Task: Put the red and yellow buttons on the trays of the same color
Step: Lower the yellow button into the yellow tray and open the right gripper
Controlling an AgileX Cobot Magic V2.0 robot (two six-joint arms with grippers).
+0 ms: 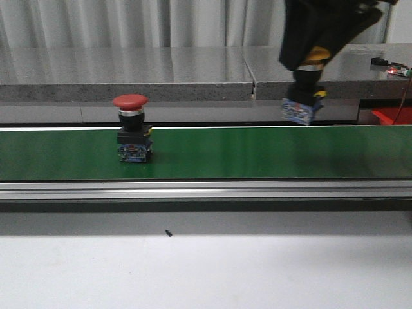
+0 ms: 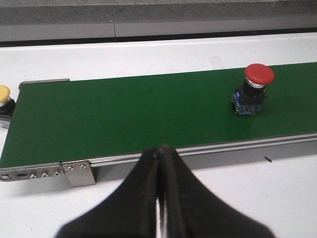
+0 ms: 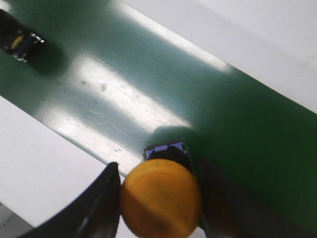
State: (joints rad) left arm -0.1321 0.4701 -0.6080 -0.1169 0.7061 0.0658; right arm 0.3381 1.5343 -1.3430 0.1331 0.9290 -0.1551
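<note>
Backdrop: pale pleated curtain (image 1: 129, 22), full width.
Counter: grey speckled stone ledge (image 1: 129, 74), seam right of centre.
Foreground: white tabletop (image 1: 193, 270), small dark speck (image 1: 168, 233).
Light: diffuse, even.

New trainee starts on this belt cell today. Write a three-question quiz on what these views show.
1. True or false: the red button stands upright on the green belt.
2. Which gripper holds the yellow button? A) left B) right C) neither
3. Fill in: the left gripper is closed on ____.

Key
1. True.
2. B: the right gripper holds it, lifted above the belt in the front view.
3. Nothing: its fingers meet, clear of the belt.
</note>
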